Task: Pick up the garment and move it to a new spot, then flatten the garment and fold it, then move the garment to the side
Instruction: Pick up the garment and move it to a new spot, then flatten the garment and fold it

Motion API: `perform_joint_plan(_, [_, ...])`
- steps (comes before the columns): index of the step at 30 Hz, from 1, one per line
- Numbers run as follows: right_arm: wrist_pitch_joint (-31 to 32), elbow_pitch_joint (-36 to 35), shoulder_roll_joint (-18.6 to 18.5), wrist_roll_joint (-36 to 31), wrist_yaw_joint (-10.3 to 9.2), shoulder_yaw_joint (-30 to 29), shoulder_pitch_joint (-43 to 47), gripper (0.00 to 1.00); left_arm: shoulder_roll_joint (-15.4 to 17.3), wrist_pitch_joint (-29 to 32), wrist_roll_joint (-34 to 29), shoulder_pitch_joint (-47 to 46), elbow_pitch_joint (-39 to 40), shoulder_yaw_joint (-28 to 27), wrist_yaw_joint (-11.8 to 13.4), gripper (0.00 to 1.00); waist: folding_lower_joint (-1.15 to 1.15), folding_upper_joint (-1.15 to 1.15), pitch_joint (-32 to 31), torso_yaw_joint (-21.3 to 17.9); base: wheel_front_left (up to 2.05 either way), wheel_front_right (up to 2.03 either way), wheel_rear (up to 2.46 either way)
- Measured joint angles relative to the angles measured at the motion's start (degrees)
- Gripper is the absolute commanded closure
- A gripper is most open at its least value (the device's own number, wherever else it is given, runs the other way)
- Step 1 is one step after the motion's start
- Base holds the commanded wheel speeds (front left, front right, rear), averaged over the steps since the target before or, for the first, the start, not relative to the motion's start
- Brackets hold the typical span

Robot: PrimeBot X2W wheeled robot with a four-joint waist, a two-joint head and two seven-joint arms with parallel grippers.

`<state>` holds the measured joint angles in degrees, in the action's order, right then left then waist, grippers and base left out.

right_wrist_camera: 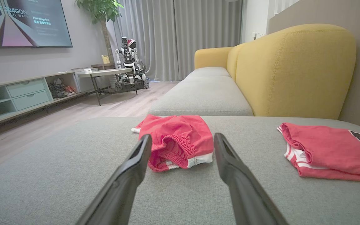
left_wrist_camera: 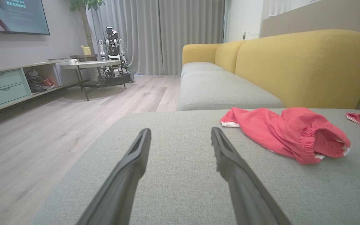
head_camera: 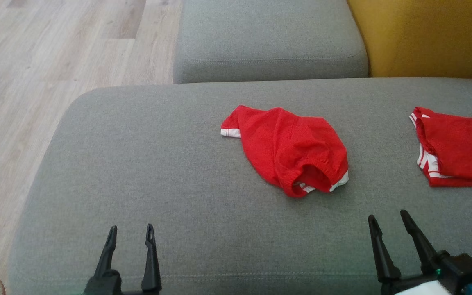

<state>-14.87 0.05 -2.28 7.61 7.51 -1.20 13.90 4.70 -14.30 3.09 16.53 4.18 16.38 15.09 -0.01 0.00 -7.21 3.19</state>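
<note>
1. The red shorts (head_camera: 289, 151) lay crumpled in the middle of the grey cushion (head_camera: 178, 184), untouched.
2. The left gripper (head_camera: 132, 226) and right gripper (head_camera: 386, 214) hovered short of them, fingers wide, holding nothing.
3. Lifting, flattening, folding and setting aside all lay ahead.

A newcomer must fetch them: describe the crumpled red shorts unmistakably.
Start at the wide grey sofa seat. Near its middle lie the red shorts, crumpled, elastic waistband gaping; the red jersey to their right is folded flat with black lettering.
</note>
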Motion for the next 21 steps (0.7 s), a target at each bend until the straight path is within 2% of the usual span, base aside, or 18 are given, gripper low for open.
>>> perform_joint_plan(21, [0.0, 0.3, 0.0, 0.01, 0.0, 0.19, 0.1, 0.0, -0.57, 0.0, -1.09, 1.08, -0.8, -0.07, -0.98, 0.0, 0.0, 0.0, 0.53, 0.72, 0.0, 0.0, 0.0])
